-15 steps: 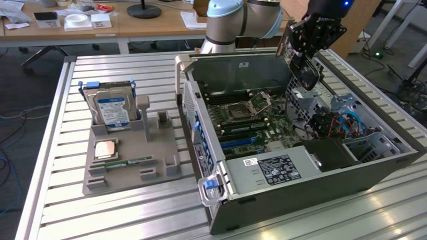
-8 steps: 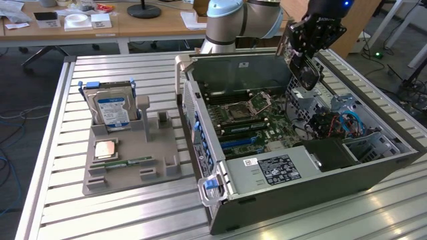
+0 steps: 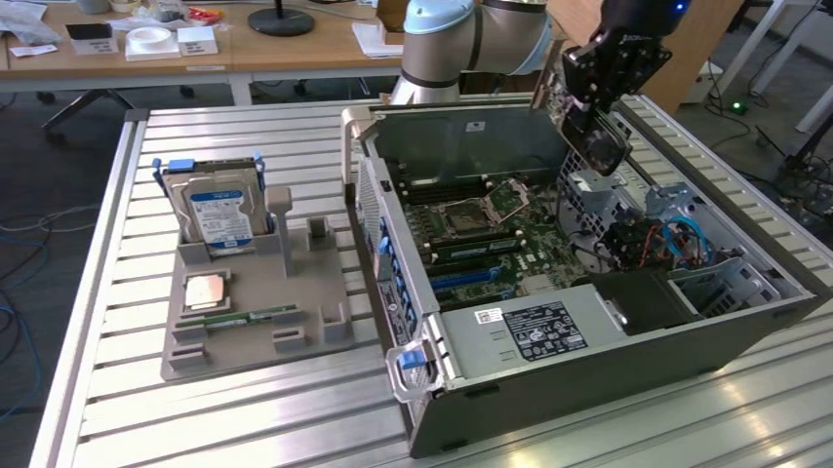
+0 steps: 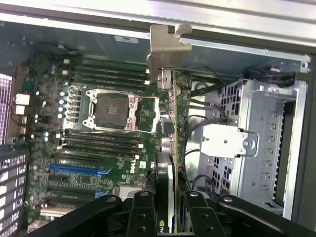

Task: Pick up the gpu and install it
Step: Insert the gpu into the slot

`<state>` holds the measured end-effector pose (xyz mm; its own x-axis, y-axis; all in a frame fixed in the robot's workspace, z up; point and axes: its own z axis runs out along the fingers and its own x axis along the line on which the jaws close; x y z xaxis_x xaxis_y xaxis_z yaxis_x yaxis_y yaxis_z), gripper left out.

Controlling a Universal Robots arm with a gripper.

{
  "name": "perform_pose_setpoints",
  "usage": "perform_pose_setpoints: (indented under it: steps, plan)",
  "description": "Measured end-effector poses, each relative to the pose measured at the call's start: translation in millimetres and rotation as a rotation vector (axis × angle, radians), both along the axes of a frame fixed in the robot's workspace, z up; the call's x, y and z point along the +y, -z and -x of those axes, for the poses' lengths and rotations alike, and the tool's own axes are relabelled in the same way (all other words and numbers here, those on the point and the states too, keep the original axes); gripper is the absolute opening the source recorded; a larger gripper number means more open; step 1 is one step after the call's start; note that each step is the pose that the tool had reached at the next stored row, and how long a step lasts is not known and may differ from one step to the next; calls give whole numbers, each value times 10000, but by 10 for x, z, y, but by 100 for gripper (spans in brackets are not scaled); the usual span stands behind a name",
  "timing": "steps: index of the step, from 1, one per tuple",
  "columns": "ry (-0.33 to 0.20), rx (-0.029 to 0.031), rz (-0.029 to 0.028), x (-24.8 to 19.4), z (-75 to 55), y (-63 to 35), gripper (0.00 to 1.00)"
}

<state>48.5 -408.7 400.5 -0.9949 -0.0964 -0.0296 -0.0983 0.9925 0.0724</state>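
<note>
My gripper (image 3: 596,96) hangs above the far right side of the open computer case (image 3: 547,375), shut on the gpu (image 3: 592,144). The card is black and hangs tilted below the fingers, over the drive cage area and clear of the motherboard (image 3: 475,229). In the wrist view the gpu (image 4: 171,123) is seen edge-on between my gripper (image 4: 168,217) fingers. Its silver bracket (image 4: 168,47) points toward the case's rear wall. The motherboard (image 4: 94,128) with its processor socket and blue slots lies beside and below the card.
A grey tray (image 3: 312,336) stands on the slatted table at the exterior view's left. It holds a silver hard drive (image 3: 221,213), a green memory stick (image 3: 250,317) and a small chip (image 3: 205,291). A metal drive cage (image 4: 261,143) and cables sit inside the case.
</note>
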Motion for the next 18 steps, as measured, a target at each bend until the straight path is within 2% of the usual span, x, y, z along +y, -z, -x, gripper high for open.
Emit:
perform_pose_setpoints:
  steps: [18]
  plan:
    - [-3266,0,0,0,0,3,27]
